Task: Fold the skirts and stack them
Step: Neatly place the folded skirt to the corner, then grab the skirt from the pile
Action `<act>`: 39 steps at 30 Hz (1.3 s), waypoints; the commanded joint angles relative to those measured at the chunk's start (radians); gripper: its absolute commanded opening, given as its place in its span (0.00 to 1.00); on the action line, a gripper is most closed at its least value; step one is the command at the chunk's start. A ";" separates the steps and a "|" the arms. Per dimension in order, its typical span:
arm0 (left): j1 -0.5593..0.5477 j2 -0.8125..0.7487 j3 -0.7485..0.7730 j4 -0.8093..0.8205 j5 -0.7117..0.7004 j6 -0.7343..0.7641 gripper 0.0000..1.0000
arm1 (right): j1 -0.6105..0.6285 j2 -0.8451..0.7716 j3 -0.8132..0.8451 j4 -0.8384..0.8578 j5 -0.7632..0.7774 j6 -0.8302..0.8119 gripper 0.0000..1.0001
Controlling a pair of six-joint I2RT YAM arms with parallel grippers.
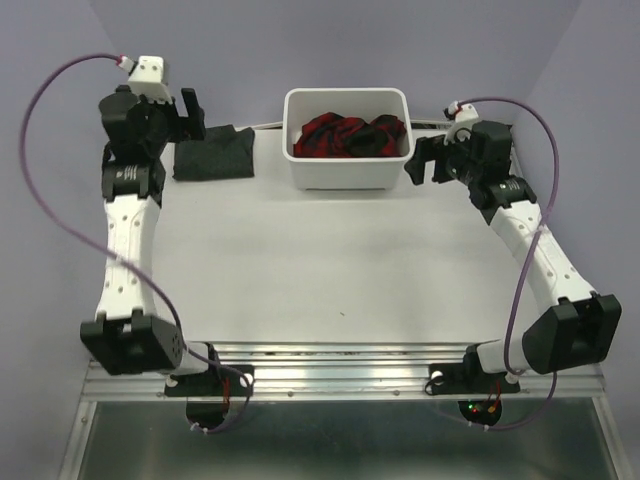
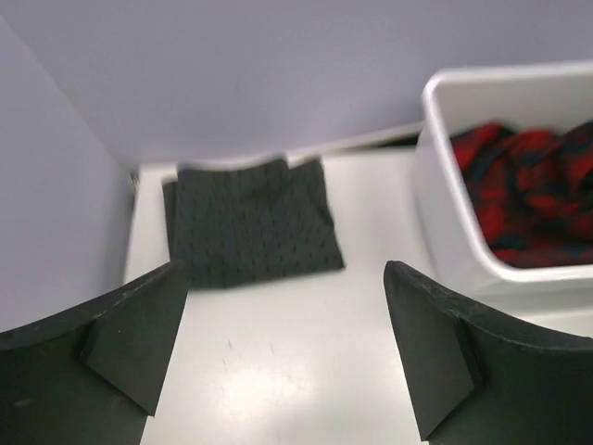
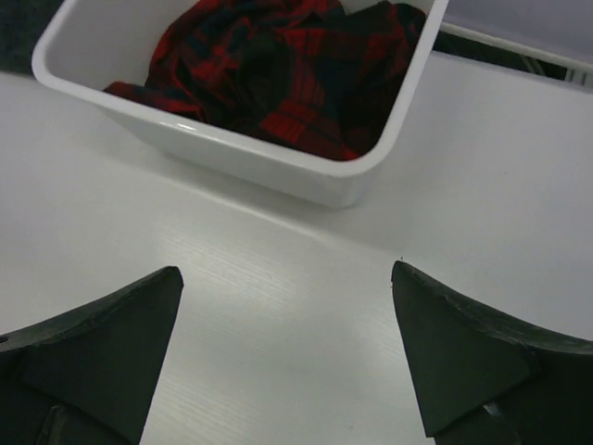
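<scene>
A dark charcoal skirt lies folded flat at the table's far left, its dotted weave showing in the left wrist view. The red-and-navy plaid skirt sits crumpled inside the white tub; it also shows in the right wrist view and the left wrist view. My left gripper hovers just left of the charcoal skirt, open and holding nothing. Open and bare too, my right gripper hangs just right of the tub.
The tub stands at the back centre against the purple wall. A metal rail carrying both arm bases runs along the near edge. Purple cables loop out from each arm.
</scene>
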 commanded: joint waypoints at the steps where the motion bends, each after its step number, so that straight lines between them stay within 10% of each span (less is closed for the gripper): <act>1: -0.004 -0.195 -0.165 0.013 0.085 -0.011 0.99 | -0.005 0.095 0.150 0.030 -0.048 -0.002 1.00; 17: -0.052 -0.394 -0.455 0.002 0.158 -0.076 0.99 | 0.016 0.741 0.822 0.032 -0.048 0.093 0.99; 39: -0.052 -0.378 -0.465 0.019 0.151 -0.128 0.99 | 0.110 1.049 0.969 -0.123 0.090 0.024 0.95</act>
